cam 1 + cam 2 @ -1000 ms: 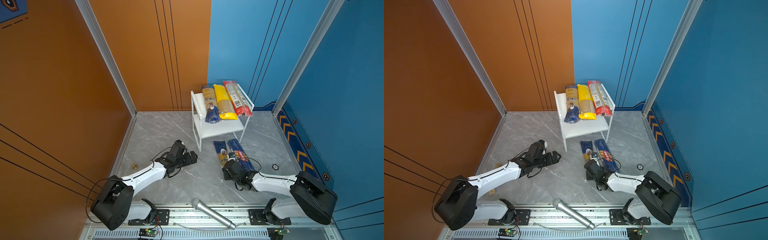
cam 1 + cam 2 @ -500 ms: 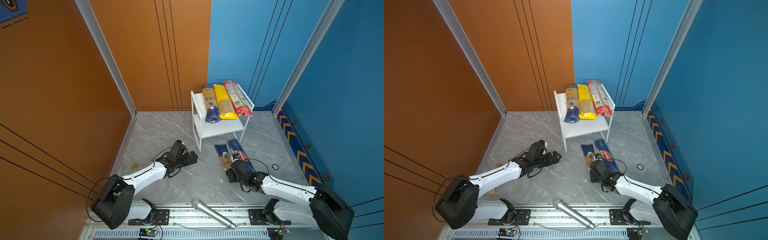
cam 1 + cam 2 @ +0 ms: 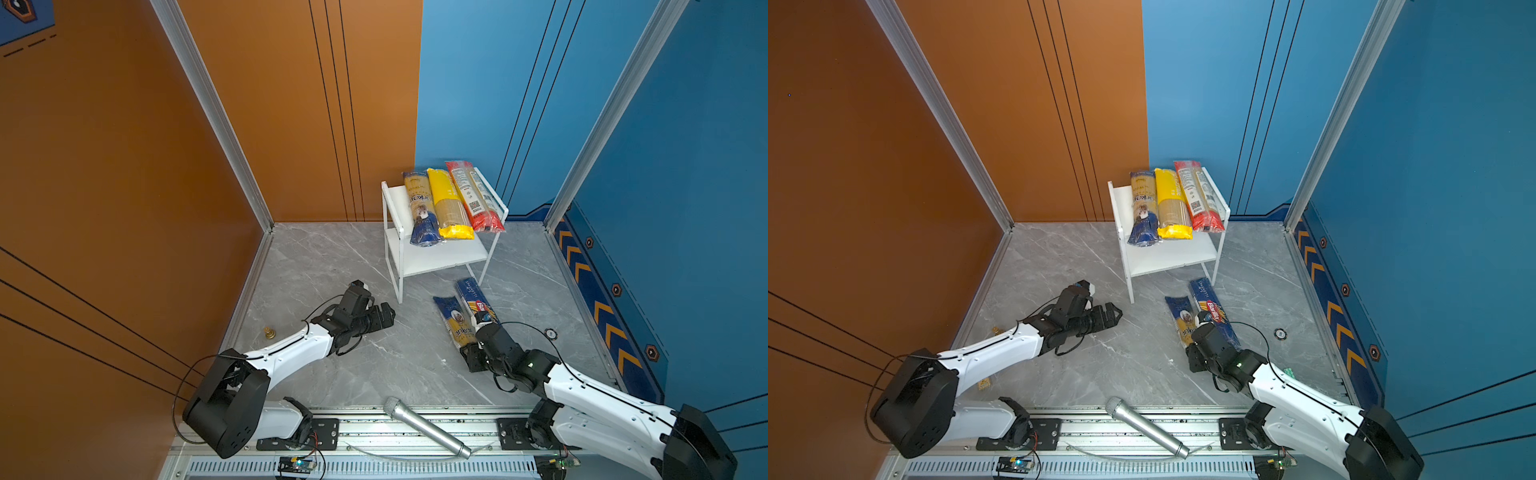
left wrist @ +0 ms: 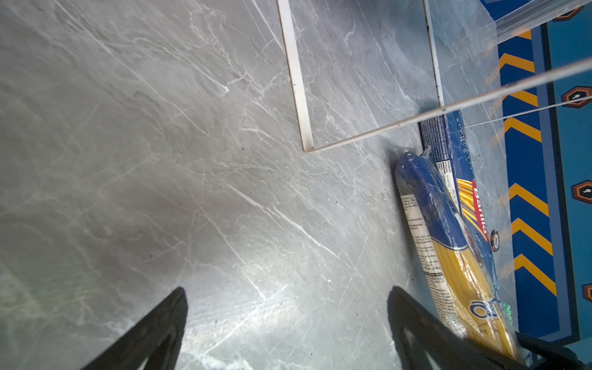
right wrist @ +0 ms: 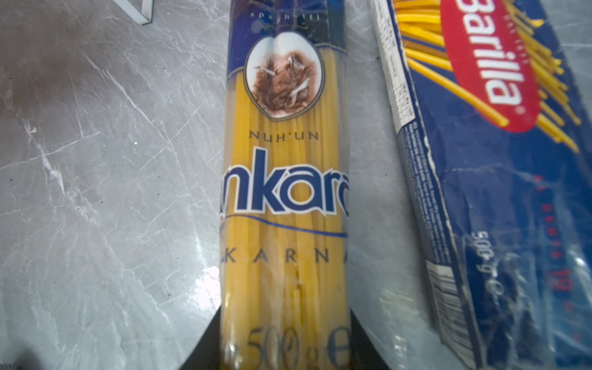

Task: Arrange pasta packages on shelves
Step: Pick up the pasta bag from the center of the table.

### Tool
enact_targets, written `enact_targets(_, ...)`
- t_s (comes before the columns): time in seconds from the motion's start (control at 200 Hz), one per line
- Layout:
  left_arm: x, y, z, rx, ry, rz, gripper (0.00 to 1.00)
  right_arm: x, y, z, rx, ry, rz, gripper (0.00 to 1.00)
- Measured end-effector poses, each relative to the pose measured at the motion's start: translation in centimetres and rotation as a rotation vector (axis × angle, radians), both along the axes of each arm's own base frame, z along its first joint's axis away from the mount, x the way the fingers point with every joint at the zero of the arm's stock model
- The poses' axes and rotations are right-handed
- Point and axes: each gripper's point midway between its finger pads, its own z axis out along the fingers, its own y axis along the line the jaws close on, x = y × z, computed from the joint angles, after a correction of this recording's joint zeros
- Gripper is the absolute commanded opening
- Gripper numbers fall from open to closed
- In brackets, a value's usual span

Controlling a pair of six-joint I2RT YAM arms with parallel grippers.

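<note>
- The right gripper point(image 5: 285, 349) has its jaws drawn in on the near end of the ankara bag point(image 5: 285, 192), one finger against each long edge. The bag tilts, its near end raised off the floor point(image 5: 96, 192).
- The Barilla bag point(image 5: 499, 179) lies just beside those jaws. A strip of floor separates the two bags at the jaw end and narrows farther out.
- The left gripper point(image 4: 288, 298) has its jaws spread wide with nothing between them. Open floor runs ahead to the rack point(image 4: 298, 96) leg.
- Well ahead of both jaws, the rack top carries the second ankara point(image 3: 420, 208), yellow bag point(image 3: 446, 203) and red bag point(image 3: 473, 195) edge to edge.

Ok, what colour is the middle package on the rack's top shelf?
Yellow: the middle package shows best in a top view.
</note>
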Motion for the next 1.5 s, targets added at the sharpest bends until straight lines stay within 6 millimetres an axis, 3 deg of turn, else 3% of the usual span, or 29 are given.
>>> enact_targets(0.521,-0.1,0.1,-0.3,0.000,0.002,0.001,0.98,-1.0,-0.6,1.6,0.023,-0.023,0.024,0.00)
enact_targets(0.806,-0.1,0.2,-0.3,-0.004,0.004,0.000,0.98,-0.9,-0.2,3.7,0.072,-0.070,0.038,0.00)
enact_targets(0.981,-0.2,0.3,-0.6,-0.003,0.010,0.001,0.98,-0.8,0.1,5.7,0.091,-0.108,0.059,0.00)
enact_targets(1.327,-0.1,0.4,-0.5,-0.005,0.009,0.005,0.98,0.1,1.6,11.4,0.129,-0.222,0.115,0.00)
enact_targets(1.497,-0.2,0.4,-0.5,-0.007,0.010,0.004,0.98,0.7,1.9,13.0,0.116,-0.260,0.128,0.00)
